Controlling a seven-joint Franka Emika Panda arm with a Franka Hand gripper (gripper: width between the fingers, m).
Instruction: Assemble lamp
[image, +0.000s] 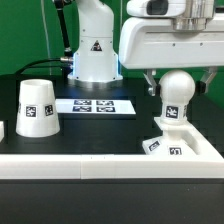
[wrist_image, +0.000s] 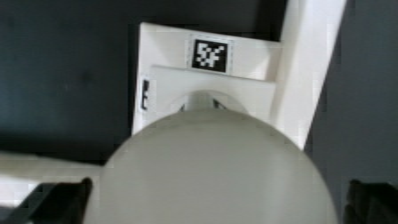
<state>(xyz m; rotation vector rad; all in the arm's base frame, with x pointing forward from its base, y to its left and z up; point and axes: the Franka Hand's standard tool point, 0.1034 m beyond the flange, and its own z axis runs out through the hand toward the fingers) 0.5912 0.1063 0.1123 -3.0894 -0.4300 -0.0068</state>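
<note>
The ball-shaped bulb (image: 177, 93) stands upright with its stem in the stepped square base (image: 168, 140), at the exterior view's right. My gripper (image: 178, 88) hangs over it, a finger on each side of the ball, with small gaps showing, so it looks open. In the wrist view the bulb (wrist_image: 205, 165) fills the space between my gripper's (wrist_image: 210, 205) dark fingertips (wrist_image: 54, 202), and a narrow gap shows on one side. The base (wrist_image: 231, 80) lies beneath with its tag. The tapered shade (image: 36, 108) stands apart at the exterior view's left.
The marker board (image: 95, 105) lies flat in the middle of the black table. A raised white wall (image: 90, 163) runs along the front and turns at the right, close beside the base. The arm's white pedestal (image: 93, 50) stands behind.
</note>
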